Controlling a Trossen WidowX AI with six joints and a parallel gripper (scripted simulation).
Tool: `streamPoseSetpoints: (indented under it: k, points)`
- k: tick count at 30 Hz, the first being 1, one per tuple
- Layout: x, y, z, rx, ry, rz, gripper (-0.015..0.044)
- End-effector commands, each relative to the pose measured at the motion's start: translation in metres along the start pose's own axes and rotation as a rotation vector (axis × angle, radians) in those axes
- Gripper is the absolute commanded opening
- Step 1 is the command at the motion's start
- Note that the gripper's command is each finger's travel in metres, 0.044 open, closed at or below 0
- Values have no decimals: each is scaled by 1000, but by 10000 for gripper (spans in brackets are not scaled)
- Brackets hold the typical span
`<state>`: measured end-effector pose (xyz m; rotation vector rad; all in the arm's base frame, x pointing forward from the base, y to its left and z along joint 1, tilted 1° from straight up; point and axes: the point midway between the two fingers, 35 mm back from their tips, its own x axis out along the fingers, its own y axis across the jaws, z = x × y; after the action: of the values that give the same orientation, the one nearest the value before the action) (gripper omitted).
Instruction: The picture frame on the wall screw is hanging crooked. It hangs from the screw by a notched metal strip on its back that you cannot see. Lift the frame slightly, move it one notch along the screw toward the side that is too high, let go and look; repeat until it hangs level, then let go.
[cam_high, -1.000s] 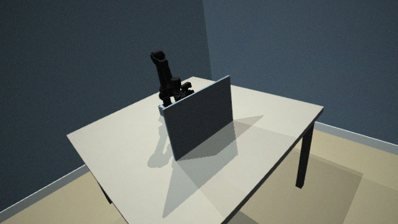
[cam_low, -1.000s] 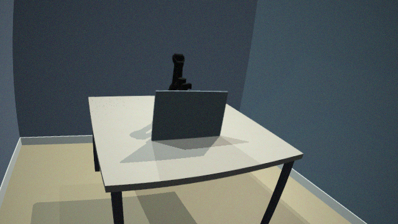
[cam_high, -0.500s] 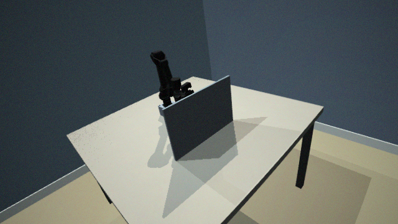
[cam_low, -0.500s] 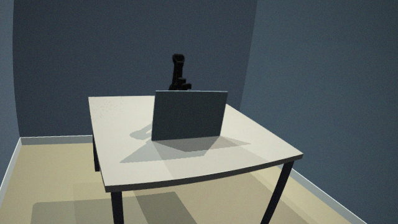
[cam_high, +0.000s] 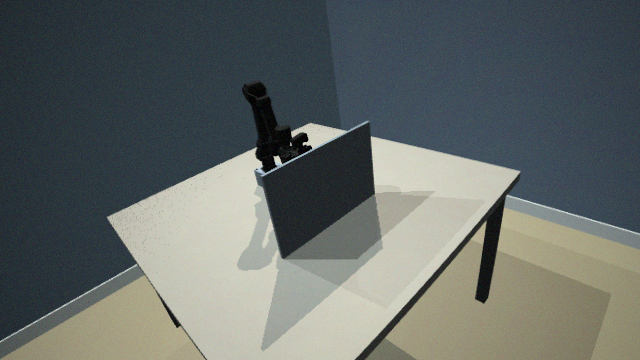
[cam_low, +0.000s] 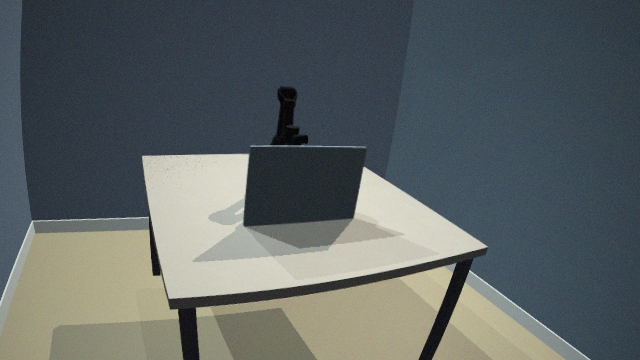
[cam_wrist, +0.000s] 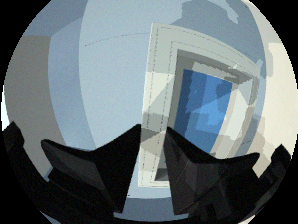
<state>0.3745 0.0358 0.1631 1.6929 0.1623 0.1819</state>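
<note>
The picture frame (cam_wrist: 168, 52) shows only in the wrist view: a pale border around a blue picture (cam_wrist: 206, 106), hanging on the light wall panel (cam_wrist: 100, 63). My gripper (cam_wrist: 152, 129) is shut on one side bar of the frame, which runs between the two dark fingers. The screw and the notched strip are hidden behind the frame. In the top and exterior views I see only the dark back of the wall panel (cam_high: 320, 190) (cam_low: 302, 185). My arm (cam_high: 265, 125) (cam_low: 287, 117) rises behind it, and its fingers are hidden there. I cannot tell from this view whether the frame hangs level.
The wall panel stands upright near the middle of a pale table (cam_high: 200, 250) (cam_low: 190, 200) with dark legs. My arm's base is on the far side of the panel. Dark blue room walls stand behind the table.
</note>
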Motion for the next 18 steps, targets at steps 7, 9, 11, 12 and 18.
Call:
streamPoseSetpoints:
  k: [7, 9, 11, 12, 18]
  points:
    - [0, -1, 0, -1, -3, 10, 0]
    - [0, -2, 0, -1, -3, 10, 0]
    - [0, -2, 0, -1, -3, 10, 0]
    - [0, -3, 0, -1, -3, 10, 0]
    - [0, -5, 0, -1, -3, 10, 0]
